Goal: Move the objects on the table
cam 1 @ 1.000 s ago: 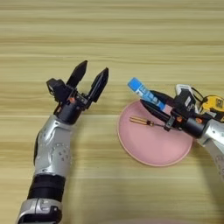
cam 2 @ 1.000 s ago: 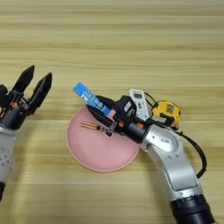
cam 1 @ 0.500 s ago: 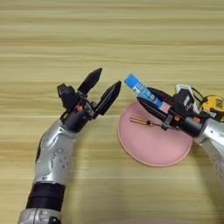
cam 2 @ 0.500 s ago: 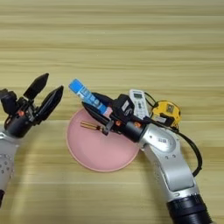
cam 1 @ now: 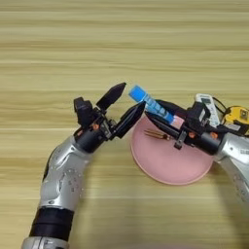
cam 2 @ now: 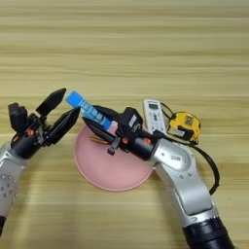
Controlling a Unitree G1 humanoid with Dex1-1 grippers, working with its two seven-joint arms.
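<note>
Right gripper [cam 2: 97,122] jaws clamped on blue glue stick [cam 2: 87,111], held tilted above pink plate [cam 2: 109,175] edge at 10 o'clock. Left gripper [cam 1: 124,104] jaws apart, tips flanking stick's free end, contact unclear. Screwdriver [cam 1: 156,134] lies on plate, apparently under stick. Remote [cam 2: 154,115], tape measure [cam 2: 184,125] on tabletop [cam 1: 121,44] at plate's 2 o'clock.
</note>
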